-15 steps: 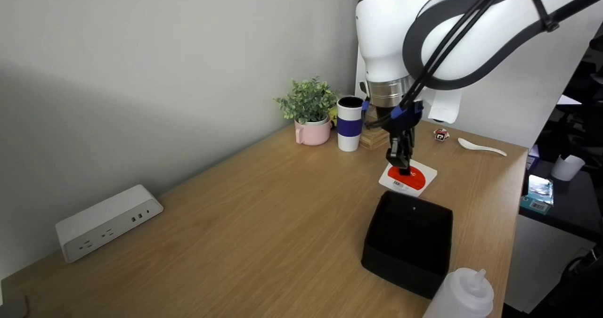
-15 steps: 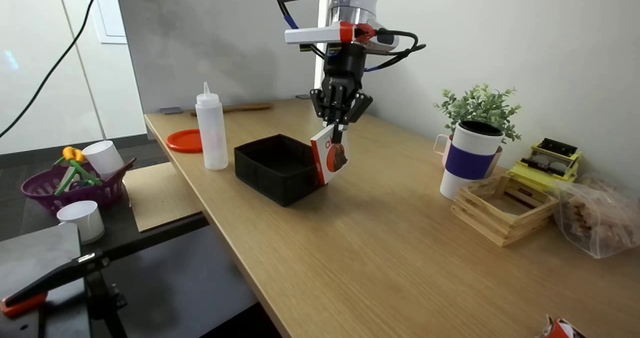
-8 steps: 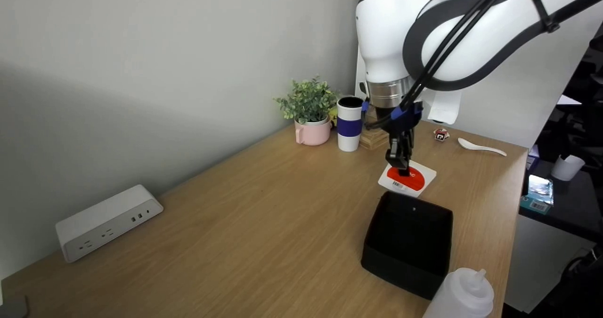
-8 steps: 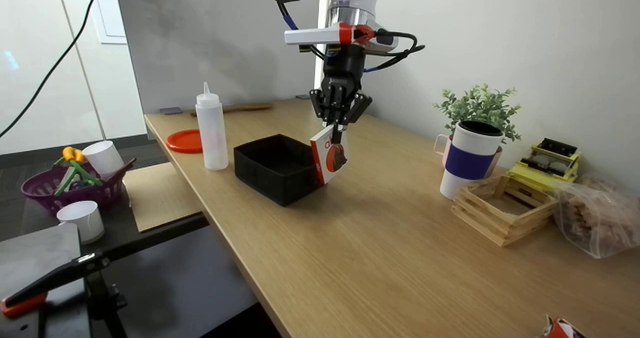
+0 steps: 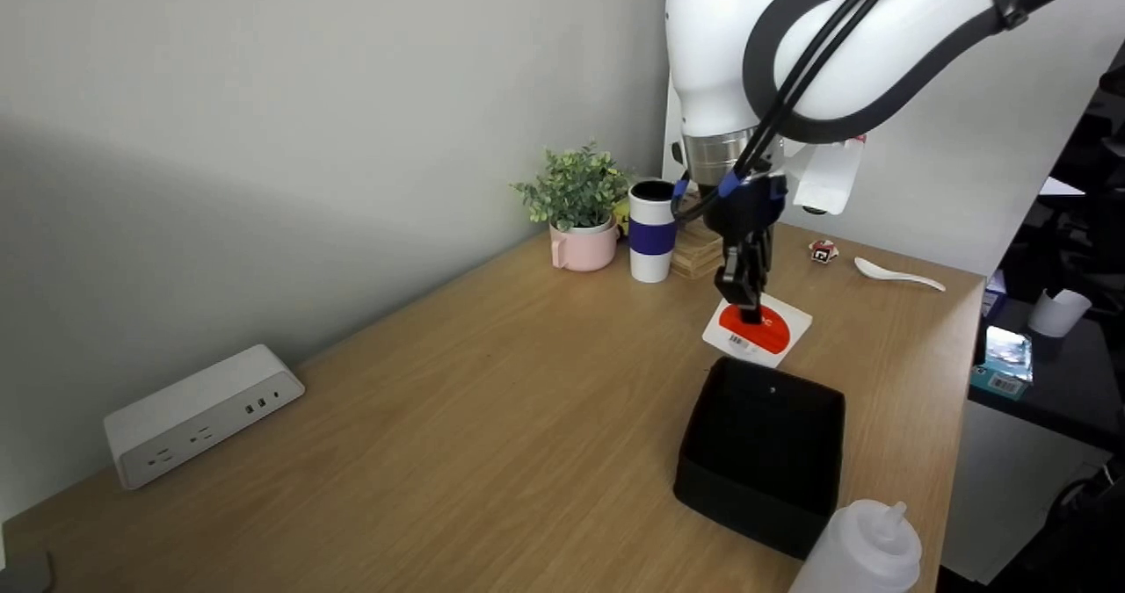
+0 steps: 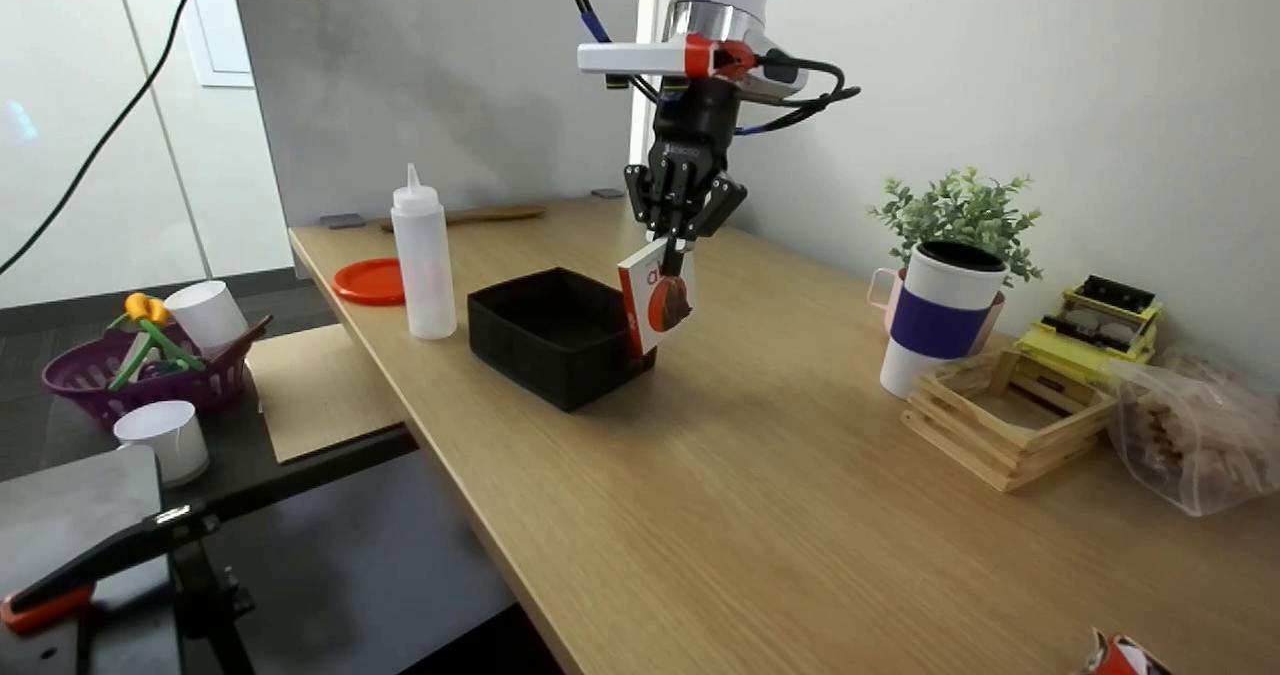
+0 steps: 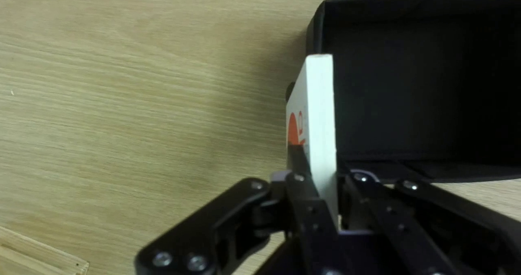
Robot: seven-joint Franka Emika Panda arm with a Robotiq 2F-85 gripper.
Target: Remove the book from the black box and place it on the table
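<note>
Gripping the book (image 6: pixel 660 300), fingers (image 6: pixel 673 258) hang above the wood-grain table (image 6: pixel 800 455) beside grey walls (image 5: pixel 308 119).

Exterior views seemingly opposed, sharing box (image 5: pixel 761 457); wrist downward

The table (image 5: pixel 492 452) has a light wood-grain top. Toward its back edge stand a white power strip (image 5: pixel 206 413), a pink mug (image 5: pixel 586 249) with a leafy plant (image 5: pixel 576 187), and a white tumbler (image 5: pixel 650 239) with dark blue band; beside the tumbler is a wooden crate (image 6: pixel 1060 440), with a clear plastic bag (image 6: pixel 1195 440) just beside it. A white spoon (image 5: pixel 896 274) lies near one front corner. Nearer to the front edge stand the black box (image 6: pixel 520 348) and a squeeze bottle (image 6: pixel 424 265), and a red plate (image 6: pixel 365 285) lies close to this edge.
</note>
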